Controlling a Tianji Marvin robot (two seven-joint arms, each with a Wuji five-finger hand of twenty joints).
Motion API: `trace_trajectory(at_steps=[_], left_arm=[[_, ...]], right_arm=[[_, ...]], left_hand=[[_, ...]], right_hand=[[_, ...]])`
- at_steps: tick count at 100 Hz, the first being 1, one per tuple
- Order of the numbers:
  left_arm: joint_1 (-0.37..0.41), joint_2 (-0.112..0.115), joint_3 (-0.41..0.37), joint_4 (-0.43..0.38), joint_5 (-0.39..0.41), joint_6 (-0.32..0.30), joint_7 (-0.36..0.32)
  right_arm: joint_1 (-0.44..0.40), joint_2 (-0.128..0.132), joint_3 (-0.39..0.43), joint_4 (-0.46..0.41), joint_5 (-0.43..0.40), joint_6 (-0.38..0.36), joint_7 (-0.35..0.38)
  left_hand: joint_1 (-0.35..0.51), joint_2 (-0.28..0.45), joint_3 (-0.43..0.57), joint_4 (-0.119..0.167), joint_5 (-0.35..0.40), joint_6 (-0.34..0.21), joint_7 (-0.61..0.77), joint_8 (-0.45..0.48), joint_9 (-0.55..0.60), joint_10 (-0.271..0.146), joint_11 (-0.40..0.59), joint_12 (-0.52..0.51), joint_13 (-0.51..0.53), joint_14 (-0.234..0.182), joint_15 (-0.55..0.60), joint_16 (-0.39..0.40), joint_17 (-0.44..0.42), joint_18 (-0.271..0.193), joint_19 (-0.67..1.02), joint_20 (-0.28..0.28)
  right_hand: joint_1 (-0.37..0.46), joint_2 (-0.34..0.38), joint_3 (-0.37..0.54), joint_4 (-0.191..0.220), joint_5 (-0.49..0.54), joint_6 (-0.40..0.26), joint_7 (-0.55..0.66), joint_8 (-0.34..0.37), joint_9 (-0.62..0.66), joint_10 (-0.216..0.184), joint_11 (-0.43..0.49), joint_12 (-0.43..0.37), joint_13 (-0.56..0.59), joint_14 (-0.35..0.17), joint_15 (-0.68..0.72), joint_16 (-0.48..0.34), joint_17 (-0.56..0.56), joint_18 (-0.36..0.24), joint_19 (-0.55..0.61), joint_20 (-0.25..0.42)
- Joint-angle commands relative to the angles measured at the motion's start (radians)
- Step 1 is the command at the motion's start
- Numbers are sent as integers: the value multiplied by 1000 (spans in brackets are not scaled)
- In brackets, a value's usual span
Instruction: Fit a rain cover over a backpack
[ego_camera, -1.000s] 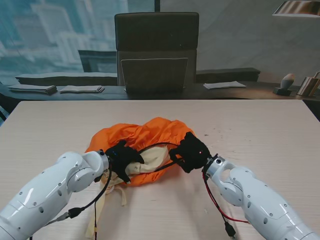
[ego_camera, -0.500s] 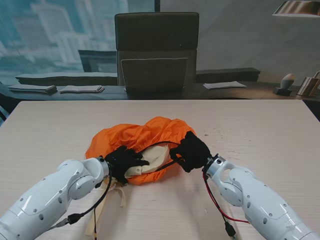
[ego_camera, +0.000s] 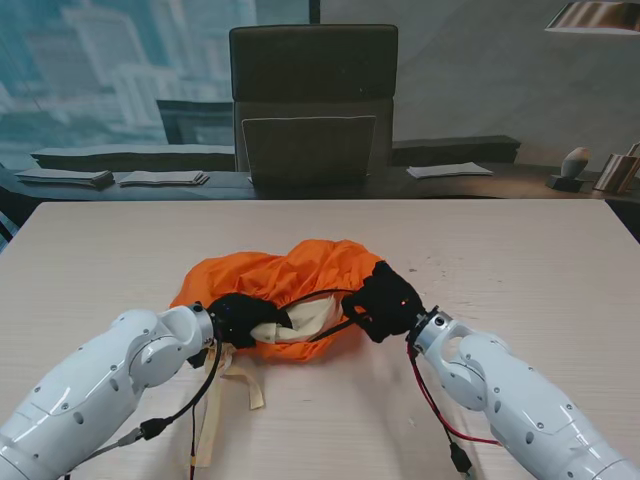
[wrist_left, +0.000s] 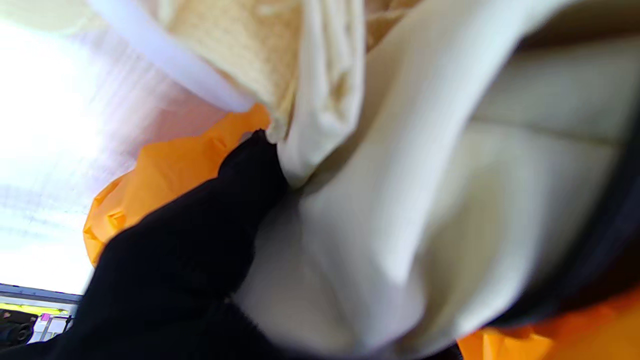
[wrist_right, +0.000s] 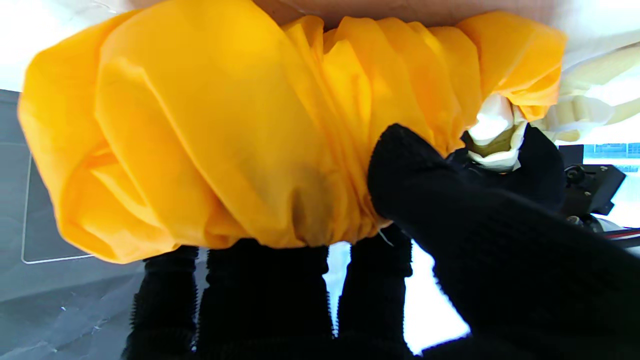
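Since a second ago the left hand (ego_camera: 238, 315) has shifted a little along the cover's near edge, and the orange rain cover (ego_camera: 290, 275) has flattened slightly. Its fingers (wrist_left: 200, 240) are curled on the cream backpack (ego_camera: 300, 322) fabric at the opening — closing on it, orange cover just past the fingertips. The right hand (ego_camera: 388, 300) pinches the cover's gathered hem, thumb against the fingers (wrist_right: 260, 295) — backpack and cover lie mid-table (ego_camera: 520, 260), between both hands.
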Motion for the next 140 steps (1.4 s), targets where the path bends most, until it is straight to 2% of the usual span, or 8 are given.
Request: trace_trajectory(at_steps=[1,37,45,66,101,108,124,140], left_arm=[[25,4,11,35,-10,-1,-29],[39,1,-8,26,-80,20,-68],[42,-1,-12,28,-91,26,-62],[45,-22,-21,51,-62,37,78],[48,-57,-37,75,-241,70,116],[47,-58,-38,79,-242,62,127],[52,-67,-46,87,-263,60,153],[56,-67,-54,82,-253,57,164]], right_arm=[[11,2,-4,14,-10,6,2],[92,15,-74,116,-44,76,-40],[123,25,-114,144,-72,113,-53],[103,57,-78,78,-138,130,128],[-74,19,111,-117,-13,-12,216],[-64,27,94,-118,-50,-11,206],[-92,12,76,-156,16,63,265],[-44,11,-36,-142,-9,194,270]], left_hand=[[194,36,226,18,-29,7,88,20,69,-26,89,6,254,-66,200,108,120,-98,151,-39],[215,-106,414,16,-29,47,62,4,-27,15,87,4,145,-68,259,26,178,-164,144,-78],[178,4,99,79,-4,71,108,31,12,33,98,11,219,-17,207,129,192,-146,302,-124],[36,11,-47,72,424,-33,303,224,520,12,-93,342,462,96,474,196,385,19,554,193],[-264,-162,102,-45,511,-77,304,219,528,28,103,278,501,102,569,277,366,34,612,334],[-251,-159,94,-43,529,-96,315,240,553,20,107,303,508,103,593,288,364,35,636,350],[-186,-102,56,-3,564,-110,319,294,627,10,0,417,514,113,622,299,360,50,653,382],[-162,-86,37,13,564,-100,319,296,635,19,-19,441,519,114,617,301,364,53,649,387]], right_hand=[[34,5,48,13,0,-16,26,-5,0,60,21,-1,31,-39,19,-5,-15,13,16,19],[30,12,38,14,-1,-31,20,-8,-4,50,14,-5,27,-47,11,-8,-24,14,8,15],[32,21,22,18,8,-48,9,-18,-7,40,-11,-23,16,-56,-13,-19,-40,17,0,11],[-76,86,-188,4,-80,-60,-96,-291,-466,-7,-200,-157,-266,-56,-224,-114,-231,5,-117,-41],[-175,282,-301,62,-83,83,-259,-522,-440,42,-185,-213,-266,-24,-243,-123,-236,6,-143,-17],[-250,297,-323,179,-96,106,-396,-374,-472,27,-173,-193,-273,-36,-237,-119,-235,11,-147,-7],[-161,307,-254,93,-136,94,-348,-495,-485,53,-175,-190,-292,-19,-229,-115,-248,3,-154,1],[-206,329,-152,209,-169,165,-409,-486,-528,44,-93,-138,-312,-40,-177,-88,-254,-17,-125,20]])
